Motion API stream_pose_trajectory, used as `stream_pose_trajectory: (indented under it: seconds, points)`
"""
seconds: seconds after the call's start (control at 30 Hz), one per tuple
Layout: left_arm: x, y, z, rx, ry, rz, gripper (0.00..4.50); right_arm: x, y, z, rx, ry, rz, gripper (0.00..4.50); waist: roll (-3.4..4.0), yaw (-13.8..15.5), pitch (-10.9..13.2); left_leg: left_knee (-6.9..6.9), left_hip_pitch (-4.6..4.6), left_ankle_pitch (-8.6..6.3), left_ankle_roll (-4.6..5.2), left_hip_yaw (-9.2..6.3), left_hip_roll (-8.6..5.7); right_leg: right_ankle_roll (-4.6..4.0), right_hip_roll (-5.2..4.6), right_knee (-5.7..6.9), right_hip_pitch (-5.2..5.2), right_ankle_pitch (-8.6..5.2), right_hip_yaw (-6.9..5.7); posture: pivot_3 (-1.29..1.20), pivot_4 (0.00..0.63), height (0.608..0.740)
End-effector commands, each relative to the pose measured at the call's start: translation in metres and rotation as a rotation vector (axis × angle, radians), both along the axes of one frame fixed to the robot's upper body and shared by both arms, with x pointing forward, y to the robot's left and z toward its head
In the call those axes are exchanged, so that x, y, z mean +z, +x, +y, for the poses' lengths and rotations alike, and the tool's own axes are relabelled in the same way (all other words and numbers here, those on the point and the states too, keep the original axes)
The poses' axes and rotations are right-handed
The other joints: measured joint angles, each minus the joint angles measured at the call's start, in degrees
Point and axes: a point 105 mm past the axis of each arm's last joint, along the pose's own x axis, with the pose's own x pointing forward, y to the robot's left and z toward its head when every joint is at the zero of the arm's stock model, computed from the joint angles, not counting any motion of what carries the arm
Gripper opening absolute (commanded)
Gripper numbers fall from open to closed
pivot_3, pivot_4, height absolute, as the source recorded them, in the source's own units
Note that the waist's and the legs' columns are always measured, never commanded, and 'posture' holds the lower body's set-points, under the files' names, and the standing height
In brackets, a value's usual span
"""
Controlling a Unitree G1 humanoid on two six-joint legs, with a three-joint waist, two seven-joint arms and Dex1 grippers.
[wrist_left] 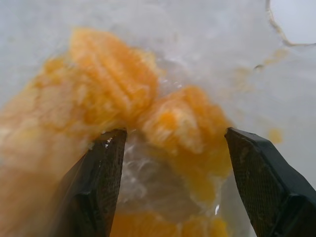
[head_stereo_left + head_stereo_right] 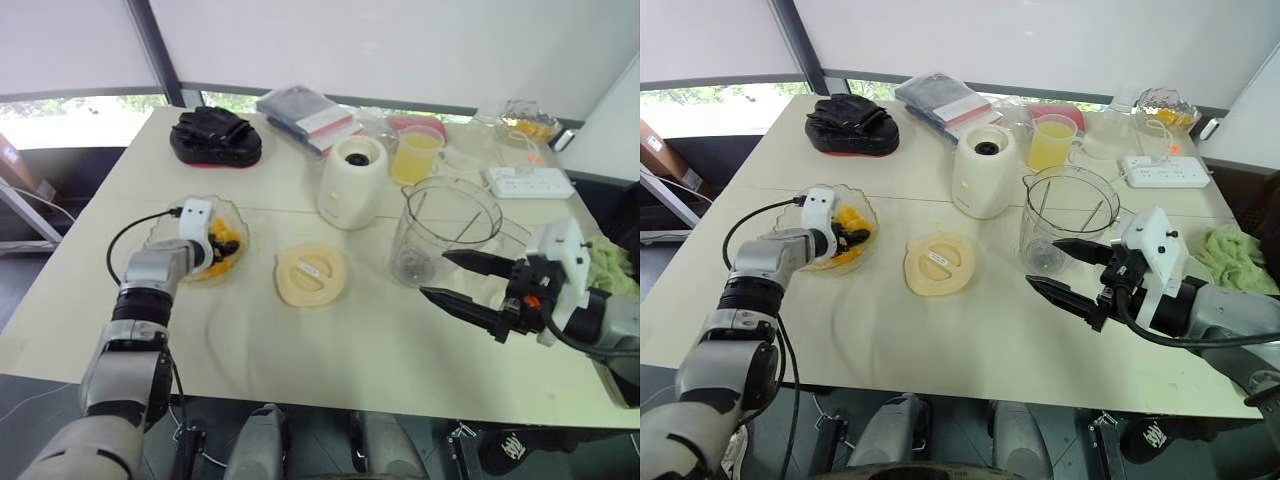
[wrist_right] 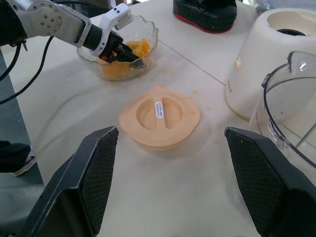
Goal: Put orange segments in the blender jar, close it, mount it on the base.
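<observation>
On table [image 2: 300, 350], left of lid [image 2: 311, 274]: bowl [image 3: 151, 35] with orange segments [image 1: 123, 89], left claw [image 1: 173, 133] inside. Behind lid: blender base [image 2: 352, 185]. Right of lid: jar [image 2: 415, 245] standing upright, right claw [image 2: 434, 274] just beside.

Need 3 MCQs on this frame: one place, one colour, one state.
1. Where is the left gripper? A in the glass bowl of orange segments; B inside a drawer; C on a shelf.
2. The lid is: A red; B cream; C black.
3. The right gripper is: A shut on a spoon; B shut on a knife; C open, empty.
Key: A, it straddles segments in the bowl; B, a pale cream disc; C, spread wide with nothing between.
</observation>
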Motion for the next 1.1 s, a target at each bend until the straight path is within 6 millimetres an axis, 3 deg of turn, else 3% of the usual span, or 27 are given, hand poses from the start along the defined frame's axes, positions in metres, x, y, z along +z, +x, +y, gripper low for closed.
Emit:
stream_pose_trajectory:
  seconds: [0.03, 0.23, 0.33, 0.5, 0.83, 1.0, 1.1]
  points:
    - [0.015, 0.01, -0.011, -0.031, -0.004, -0.054, 3.29, 0.011, -0.003, 0.003, 0.012, -0.003, -0.06, 3.62, 0.0, 0.16, 0.0, 0.0, 0.0, 0.0, 0.0, 0.0, -0.01, 0.0, 0.0, 0.0, 0.0, 0.0, 0.0, 0.0, 0.15, 0.74]
    - [0.01, 0.011, -0.014, -0.022, -0.006, -0.03, 3.29, 0.012, -0.003, 0.003, 0.006, -0.007, -0.066, 3.62, 0.0, 1.21, -0.01, 0.02, 0.0, 0.0, 0.0, 0.02, -0.03, 0.0, 0.0, 0.0, 0.01, 0.0, -0.01, 0.0, 0.15, 0.74]
    - [0.005, 0.01, -0.012, -0.011, -0.006, -0.004, 2.51, 0.012, -0.003, 0.003, 0.004, -0.008, -0.067, 3.69, -0.01, 1.19, -0.01, 0.02, -0.02, 0.0, 0.0, 0.03, -0.04, 0.0, 0.0, 0.0, 0.02, 0.0, -0.04, 0.0, 0.15, 0.74]
    - [0.0, 0.009, -0.011, -0.003, -0.014, 0.02, 0.06, 0.012, -0.003, 0.003, 0.0, -0.008, -0.069, 3.69, 0.0, 1.11, -0.01, 0.02, -0.01, 0.0, 0.0, 0.02, -0.03, 0.0, 0.01, 0.01, 0.02, 0.0, -0.04, 0.0, 0.15, 0.74]
    - [0.002, 0.008, -0.011, -0.021, -0.019, 0.003, 0.06, 0.013, -0.002, 0.002, -0.006, -0.009, -0.072, 3.69, -0.01, 1.11, -0.03, 0.02, 0.0, 0.0, 0.0, 0.01, -0.03, 0.0, 0.01, 0.01, 0.02, 0.0, -0.04, 0.0, 0.15, 0.74]
    - [0.032, 0.008, -0.02, -0.089, -0.06, -0.206, 0.06, 0.013, -0.001, 0.002, -0.008, -0.009, -0.074, 3.69, -0.01, 1.13, -0.02, 0.01, -0.02, 0.0, 0.0, -0.02, 0.04, 0.0, -0.04, 0.0, 0.01, 0.0, -0.04, 0.0, 0.15, 0.74]
    - [0.051, -0.006, -0.023, -0.113, -0.158, -0.336, 0.06, 0.012, 0.0, 0.003, -0.003, -0.009, -0.072, 3.69, -0.01, 1.16, -0.02, 0.01, -0.04, 0.0, 0.0, -0.05, 0.06, 0.0, -0.11, 0.0, 0.01, 0.0, -0.05, 0.0, 0.15, 0.74]
